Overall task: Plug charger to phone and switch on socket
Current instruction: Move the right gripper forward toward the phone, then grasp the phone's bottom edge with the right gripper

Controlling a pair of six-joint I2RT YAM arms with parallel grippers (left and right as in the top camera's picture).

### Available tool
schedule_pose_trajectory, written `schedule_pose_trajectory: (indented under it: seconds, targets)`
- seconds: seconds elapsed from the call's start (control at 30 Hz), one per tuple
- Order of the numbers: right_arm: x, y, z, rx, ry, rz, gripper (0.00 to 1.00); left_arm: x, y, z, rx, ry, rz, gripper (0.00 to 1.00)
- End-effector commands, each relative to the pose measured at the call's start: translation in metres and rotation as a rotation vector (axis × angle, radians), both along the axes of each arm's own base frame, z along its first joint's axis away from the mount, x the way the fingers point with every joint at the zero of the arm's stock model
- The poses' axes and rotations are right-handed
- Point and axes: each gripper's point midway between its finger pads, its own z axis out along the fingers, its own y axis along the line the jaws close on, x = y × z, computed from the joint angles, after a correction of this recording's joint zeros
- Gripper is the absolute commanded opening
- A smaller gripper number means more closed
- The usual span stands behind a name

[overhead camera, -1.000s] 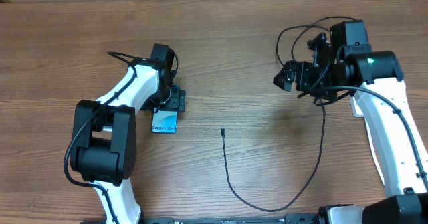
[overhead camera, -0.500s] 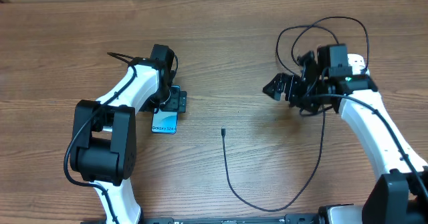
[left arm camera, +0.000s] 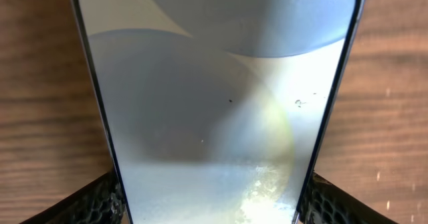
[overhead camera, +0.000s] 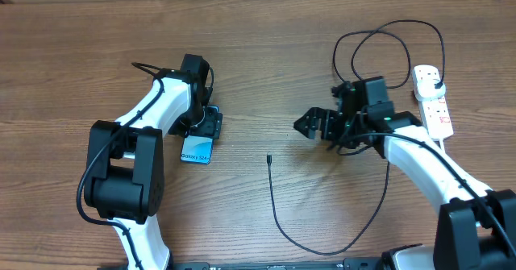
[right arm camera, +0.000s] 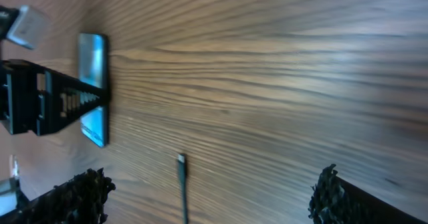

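Wooden surface (overhead camera: 266,68): we note left tool (overhead camera: 206,126) clamped on phone (overhead camera: 197,150); right tool (overhead camera: 310,125) spread wide, empty, near the charger (overhead camera: 269,170) tip.

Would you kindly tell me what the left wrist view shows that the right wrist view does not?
Only the left wrist view: the phone close up, its screen showing a camera hole and a "100%" battery readout. Only the right wrist view: the charger, its plug tip lying loose on the table, framed by the open right pincer. Both: the phone, the left pincer holding it, and the wooden table.
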Motion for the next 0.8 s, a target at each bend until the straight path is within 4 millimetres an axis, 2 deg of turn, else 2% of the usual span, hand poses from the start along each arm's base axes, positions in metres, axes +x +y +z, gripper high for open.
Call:
schedule_pose_trajectory:
  seconds: [0.0, 0.13, 0.37, 0.5, 0.6, 0.77]
  targets:
    - [-0.005, 0.023, -0.005, 0.031, 0.023, 0.019, 1.00, -0.047, -0.021, -0.032, -0.137, 0.201, -0.016, 0.79]
    - [-0.003, 0.048, -0.010, 0.062, 0.020, 0.034, 1.00, -0.054, -0.027, -0.029, -0.186, 0.232, -0.048, 0.79]
    - [-0.006, 0.083, -0.041, 0.099, 0.077, 0.047, 1.00, -0.064, -0.042, -0.022, -0.283, 0.273, -0.071, 0.80]
    - [-0.008, 0.104, -0.048, 0.165, 0.081, 0.101, 1.00, -0.066, -0.053, -0.018, -0.361, 0.280, -0.093, 0.81]
    - [-0.008, 0.112, -0.048, 0.186, 0.074, 0.107, 1.00, -0.066, -0.061, -0.014, -0.418, 0.278, -0.113, 0.82]
    - [-0.001, 0.115, -0.047, 0.193, 0.069, 0.064, 1.00, -0.068, -0.071, -0.009, -0.486, 0.279, -0.142, 0.82]
